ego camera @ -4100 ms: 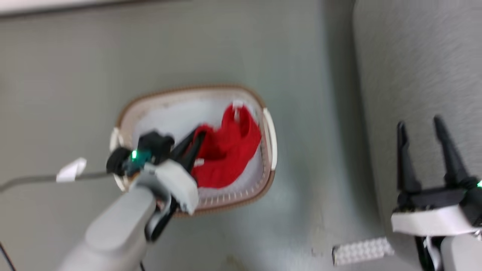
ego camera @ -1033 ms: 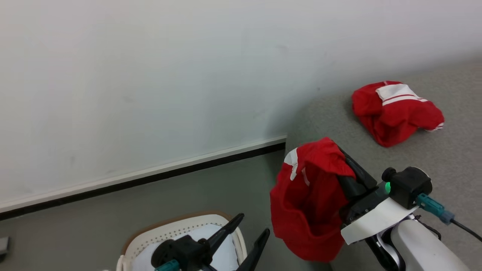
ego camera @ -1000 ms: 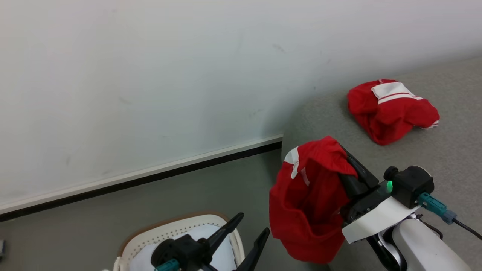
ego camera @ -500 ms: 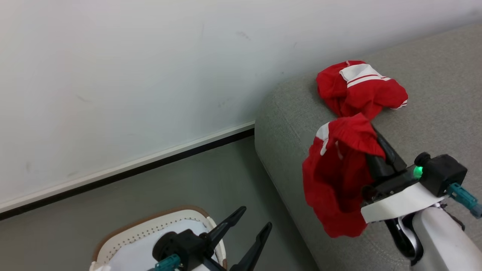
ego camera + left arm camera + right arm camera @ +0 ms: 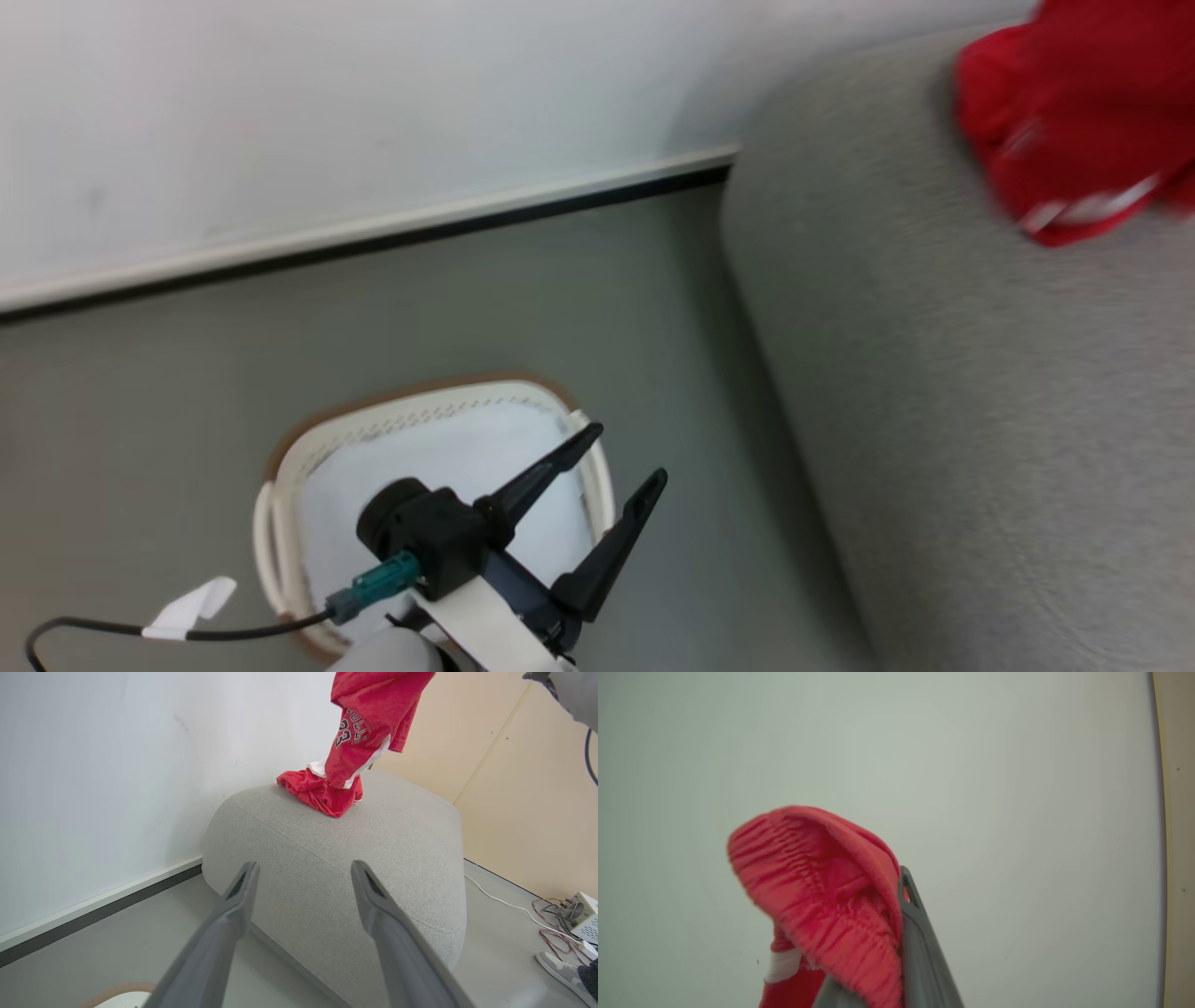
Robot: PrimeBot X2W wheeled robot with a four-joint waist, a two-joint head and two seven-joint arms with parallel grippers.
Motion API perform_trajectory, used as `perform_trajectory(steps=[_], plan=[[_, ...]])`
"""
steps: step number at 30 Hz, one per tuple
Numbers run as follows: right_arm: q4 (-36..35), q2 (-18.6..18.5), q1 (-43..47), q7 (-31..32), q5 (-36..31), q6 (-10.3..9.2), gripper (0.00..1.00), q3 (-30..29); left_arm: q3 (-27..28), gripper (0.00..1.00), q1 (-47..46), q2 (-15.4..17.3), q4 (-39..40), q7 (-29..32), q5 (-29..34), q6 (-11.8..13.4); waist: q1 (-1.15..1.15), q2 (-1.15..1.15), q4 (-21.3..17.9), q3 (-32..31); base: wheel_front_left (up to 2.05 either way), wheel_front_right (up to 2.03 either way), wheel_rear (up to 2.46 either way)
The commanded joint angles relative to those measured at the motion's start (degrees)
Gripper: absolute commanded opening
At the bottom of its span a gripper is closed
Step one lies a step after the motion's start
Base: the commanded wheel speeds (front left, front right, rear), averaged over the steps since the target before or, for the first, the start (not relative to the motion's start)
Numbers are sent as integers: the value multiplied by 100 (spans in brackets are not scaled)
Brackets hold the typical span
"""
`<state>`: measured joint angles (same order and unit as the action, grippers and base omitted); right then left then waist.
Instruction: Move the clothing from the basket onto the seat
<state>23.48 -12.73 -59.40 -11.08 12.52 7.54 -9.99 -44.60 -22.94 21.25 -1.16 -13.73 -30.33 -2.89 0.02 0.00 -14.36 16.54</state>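
The white basket (image 5: 422, 403) stands on the floor at the lower left, showing its white lining and no red fabric. My left gripper (image 5: 629, 453) hovers open over its right rim, empty. One red garment (image 5: 322, 795) lies crumpled on the grey sofa (image 5: 355, 858) near its far corner. A second red garment (image 5: 369, 718), printed with a number, hangs straight above it with its lower end touching the pile. My right gripper (image 5: 896, 882) is shut on that hanging clothing, which drapes over the fingers and hides one of them.
A white wall with a dark baseboard (image 5: 373, 245) runs behind the basket. Right of the sofa a white cable (image 5: 504, 903) leads to a small box with wires (image 5: 578, 911), and a person's shoe (image 5: 563, 970) rests on the floor. A tagged cable (image 5: 187, 611) trails from my left wrist.
The head camera has swung down and left. My right gripper has carried the red garment up over the one lying on the sofa. The left gripper stays open over the basket.
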Motion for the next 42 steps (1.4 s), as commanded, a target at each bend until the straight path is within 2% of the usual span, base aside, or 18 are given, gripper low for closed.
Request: perform_trajectory(steps=[1, 5, 10, 13, 17, 20, 21, 22, 24, 25, 26, 29, 34, 42], plan=[[107, -94, -401, 57, -140, -11, 0, -417, 46, 100, -96, 49, -21, -39, -51, -37, -2, 0, 648, 629, 0, 0, 0], [396, -558, -1479, 296, -1003, -11, 0, -1807, 130, 100, -214, 68, -47, -80, -47, -97, -2, 0, 965, 959, 0, 0, 0], [710, -868, -1824, 571, -2241, -11, 0, -2778, 313, 100, -286, 108, -14, -116, -77, -141, -2, 0, 1190, 1426, 0, 0, 0], [829, -805, -1564, 566, -2678, -11, 0, -3494, 360, 100, -344, 107, 5, -134, -41, -194, -2, 0, 1281, 1660, 0, 0, 0], [888, -427, -1109, 436, -3106, -11, 0, -4387, 440, 100, -402, 100, -3, -136, -13, -243, -2, 0, 1349, 1804, 0, 0, 0], [873, -121, -714, 314, -3368, -11, 0, -4751, 491, 100, -392, 97, -29, -137, 6, -259, -2, 0, 1327, 1773, 0, 0, 0], [929, -90, -645, 249, -3392, -11, 5, -4798, 510, 100, -380, 101, -28, -139, 12, -260, -2, 0, 1307, 1742, 0, 0, 0], [1004, -69, -562, 161, -3451, -11, 20, -4787, 540, 100, -364, 107, -29, -140, 25, -264, -2, 0, 1280, 1700, 0, 0, 0], [1231, 46, -341, 83, -3599, -11, 62, -4706, 607, 100, -323, 105, -20, -140, 45, -263, -2, 0, 1209, 1588, 0, 0, 0], [1359, 99, -241, 77, -3685, -11, 90, -4635, 636, 100, -289, 97, -15, -140, 47, -265, -2, 0, 1166, 1518, 0, 0, 0], [1441, 131, -154, 56, -3784, -11, 100, -4508, 663, 100, -255, 89, -12, -140, 57, -255, -2, 0, 1124, 1440, 0, 0, 0], [1590, 225, 123, -60, -3958, -11, 100, -4131, 771, 100, -124, 35, -34, -140, 46, -227, -2, 0, 987, 1137, 0, 0, 0], [1692, 478, 722, -246, -3836, -11, 100, -3627, 948, 100, 191, -66, -77, -141, -6, -177, -2, 0, 768, 606, 0, 0, 0], [1416, 810, 1938, -401, -3201, -11, 100, -2693, 1299, 100, 904, -259, -182, -142, -13, -86, -2, 0, 579, -296, 0, 0, 0]])
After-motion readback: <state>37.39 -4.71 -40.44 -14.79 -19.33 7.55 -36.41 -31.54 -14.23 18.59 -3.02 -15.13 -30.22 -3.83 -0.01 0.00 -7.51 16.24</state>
